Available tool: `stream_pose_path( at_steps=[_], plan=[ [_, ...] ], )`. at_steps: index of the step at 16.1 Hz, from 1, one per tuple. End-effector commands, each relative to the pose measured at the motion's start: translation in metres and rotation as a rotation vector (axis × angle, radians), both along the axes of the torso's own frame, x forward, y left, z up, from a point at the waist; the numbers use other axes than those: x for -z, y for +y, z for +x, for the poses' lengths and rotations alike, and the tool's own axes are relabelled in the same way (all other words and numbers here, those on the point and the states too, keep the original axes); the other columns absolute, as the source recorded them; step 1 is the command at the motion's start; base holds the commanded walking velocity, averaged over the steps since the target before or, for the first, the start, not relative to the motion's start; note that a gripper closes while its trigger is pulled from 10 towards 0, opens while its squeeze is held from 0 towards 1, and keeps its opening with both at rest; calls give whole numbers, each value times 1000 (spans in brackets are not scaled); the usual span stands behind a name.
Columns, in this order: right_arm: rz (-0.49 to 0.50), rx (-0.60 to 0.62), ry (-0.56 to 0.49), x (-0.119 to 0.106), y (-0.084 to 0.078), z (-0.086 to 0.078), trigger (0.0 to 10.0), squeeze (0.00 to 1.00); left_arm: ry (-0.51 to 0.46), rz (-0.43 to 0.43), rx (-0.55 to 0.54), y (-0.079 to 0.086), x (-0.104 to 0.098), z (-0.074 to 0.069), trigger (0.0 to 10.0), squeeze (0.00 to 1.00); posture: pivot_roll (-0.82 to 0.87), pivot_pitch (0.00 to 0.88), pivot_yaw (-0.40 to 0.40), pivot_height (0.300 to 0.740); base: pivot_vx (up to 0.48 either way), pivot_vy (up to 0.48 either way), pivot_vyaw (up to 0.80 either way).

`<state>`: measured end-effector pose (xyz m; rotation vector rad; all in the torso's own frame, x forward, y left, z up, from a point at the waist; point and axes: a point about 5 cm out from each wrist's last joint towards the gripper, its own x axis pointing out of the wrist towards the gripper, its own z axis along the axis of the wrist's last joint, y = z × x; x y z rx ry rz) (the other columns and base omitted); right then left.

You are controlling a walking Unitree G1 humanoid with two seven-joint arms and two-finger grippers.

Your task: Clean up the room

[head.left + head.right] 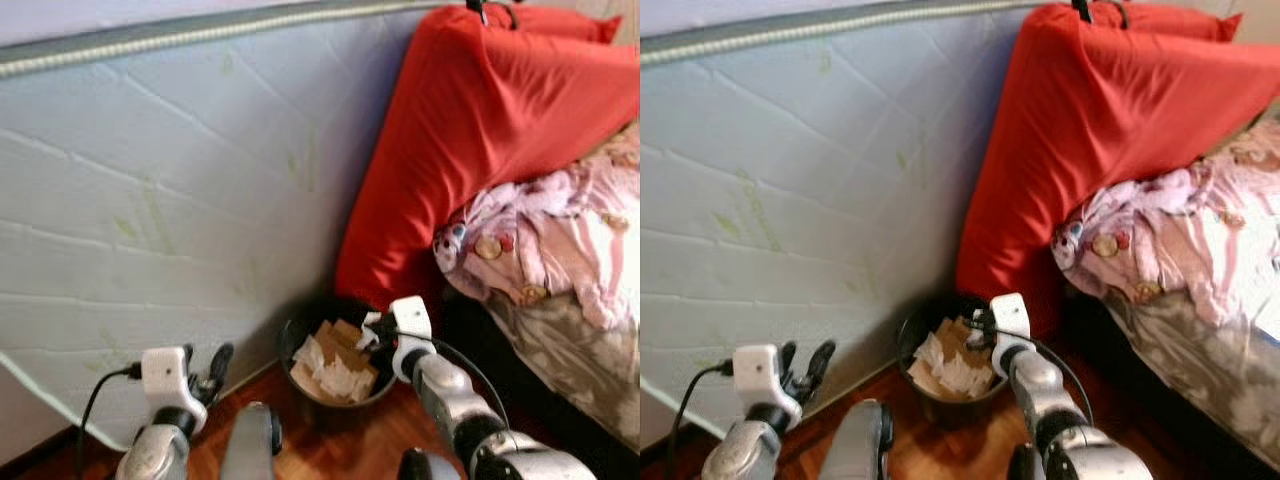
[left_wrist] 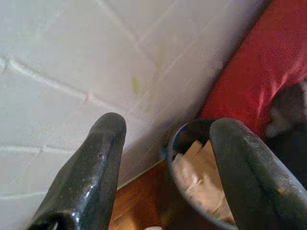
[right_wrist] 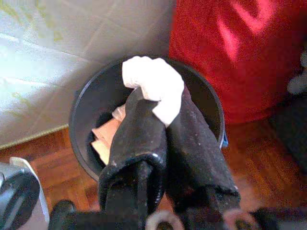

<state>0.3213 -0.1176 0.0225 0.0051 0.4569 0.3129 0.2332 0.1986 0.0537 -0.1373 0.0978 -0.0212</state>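
I have the right gripper (image 3: 160, 112) pinching a crumpled white tissue (image 3: 154, 86) between its 2 black fingers, pressed together on it, and it hangs directly over the round black waste bin (image 3: 84, 112). The bin stands on the reddish wooden floor (image 1: 330, 435), in the corner where the pale quilted mattress (image 1: 150, 200) leaning upright on the left meets the big red cushion (image 1: 470, 130) on the right. Inside it lie brown cardboard scraps and white paper (image 1: 335, 370).

I judge this to be the drop step: the tissue is above the mouth, not yet released. Next I need only spread the right fingers and let it fall clear of the rim.

My left gripper (image 2: 163, 167) hovers near the mattress, left of the bin, fingers spread and holding nothing.
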Motion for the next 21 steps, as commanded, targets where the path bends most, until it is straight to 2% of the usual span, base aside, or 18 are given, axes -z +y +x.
stream_pose_path(
  at_steps=[1, 7, 12, 21],
  plan=[
    [5, 26, 2, -3, -6, 3, 10000, 0, -11, -30, -8, -4, -7, -1, 10000, 0, 203, 136, -58, 613, 0, 0, 0],
    [-25, 39, 28, 0, -11, 3, 10000, 0, 32, -48, 13, -12, -8, -8, 10000, 0, 196, 166, -68, 613, 0, 0, 0],
    [-37, 10, 27, 3, -9, -1, 10000, 0, 28, -40, -6, -10, -13, -2, 10000, 0, 190, 186, -71, 613, 0, 0, 0],
    [-47, 8, 42, 10, -18, -8, 10000, 0, 51, -41, -6, -11, -10, -6, 10000, 0, 172, 195, -65, 613, 343, 0, 53]
  ],
)
